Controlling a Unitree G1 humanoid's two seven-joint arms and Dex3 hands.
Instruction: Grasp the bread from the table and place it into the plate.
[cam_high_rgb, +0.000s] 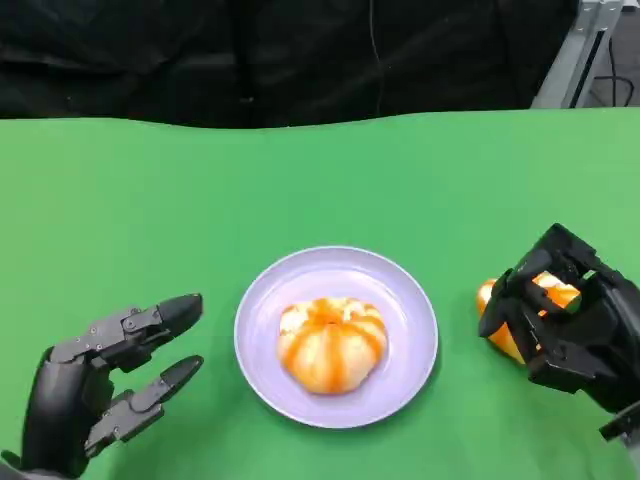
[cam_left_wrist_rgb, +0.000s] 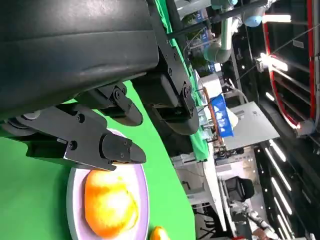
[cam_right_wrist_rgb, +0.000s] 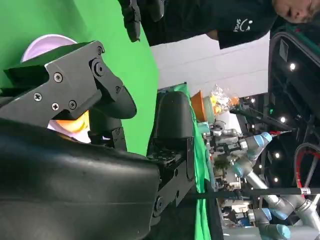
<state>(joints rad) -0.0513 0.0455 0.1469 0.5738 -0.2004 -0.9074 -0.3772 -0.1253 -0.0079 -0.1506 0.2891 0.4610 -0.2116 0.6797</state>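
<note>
One green surface (cam_high_rgb: 120, 200) spreads from the near edge to a black backdrop at the far side. On it sits one round lavender plate (cam_high_rgb: 262, 300), near the middle. There are two pieces of bread: one bread roll (cam_high_rgb: 331, 344), pale and round with orange-brown glazed stripes running out from its top, lies inside the plate; the second bread piece (cam_high_rgb: 548, 293), orange and glossy, lies on the surface right of the plate. The right hand (cam_high_rgb: 565, 320) is curled above this piece, its fingers holding nothing. The left hand (cam_high_rgb: 105, 385) hovers left of the plate, fingers spread and released, holding nothing. In the right wrist view a person's dark shirt (cam_right_wrist_rgb: 220, 20) bears small white writing too small to read.
</note>
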